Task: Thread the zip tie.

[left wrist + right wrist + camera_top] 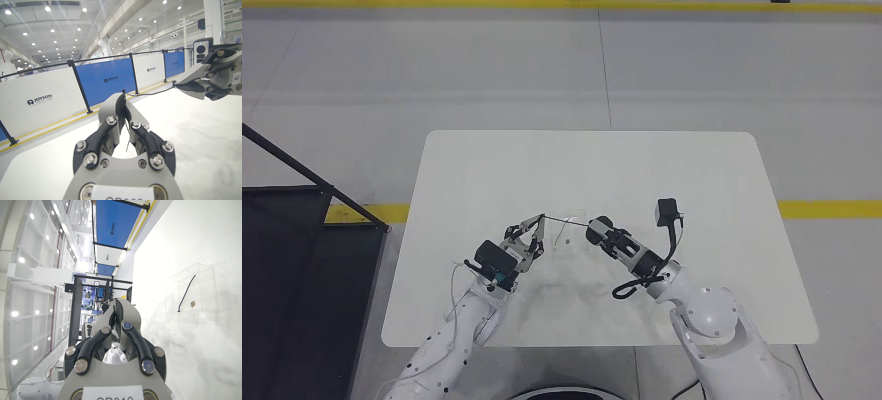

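tabletop [692,200]: smooth white slab, rounded corners
tie [151,93]: thin black strip held above the tabletop, spanning between the two grippers; its loose end dangles under the left fingers
left gripper [122,100]: grey fingers, ribbed black pads, pinching the tie
right gripper [179,87]: fingers pressed together on the tie's other end
box [206,272]: clear, flat-walled, on the tabletop; a second tie [186,292], black and curved, lies inside

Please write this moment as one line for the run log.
left end effector: shut on zip tie | right end effector: shut on same zip tie | position: held over table
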